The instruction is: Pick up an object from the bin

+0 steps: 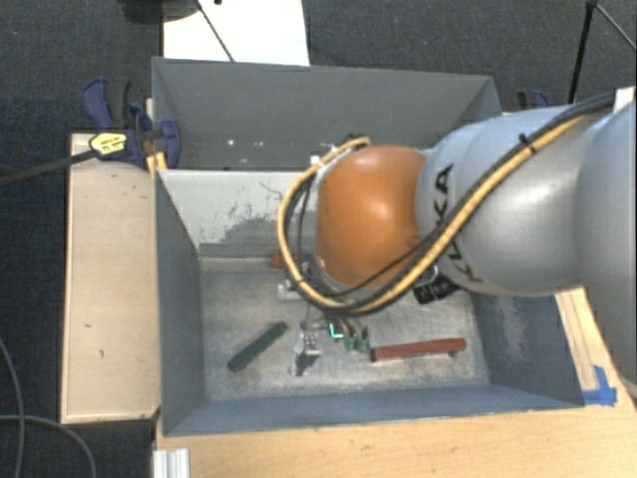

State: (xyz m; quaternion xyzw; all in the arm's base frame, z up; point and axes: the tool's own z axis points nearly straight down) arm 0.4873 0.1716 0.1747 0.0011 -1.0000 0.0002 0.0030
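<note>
Gripper seen lower centre, in grey metal bin | flanked by dark green flat stick left, reddish-brown flat bar right | opening cannot be told

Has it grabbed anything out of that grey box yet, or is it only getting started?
Done: nothing looks picked. The dark green stick and the reddish-brown stick both lie flat on the floor of the bin. In hand: the gripper is low in the bin, between those two sticks; whether it has anything in its grasp cannot be told. Left: gripping one thing and lifting it out.
</note>
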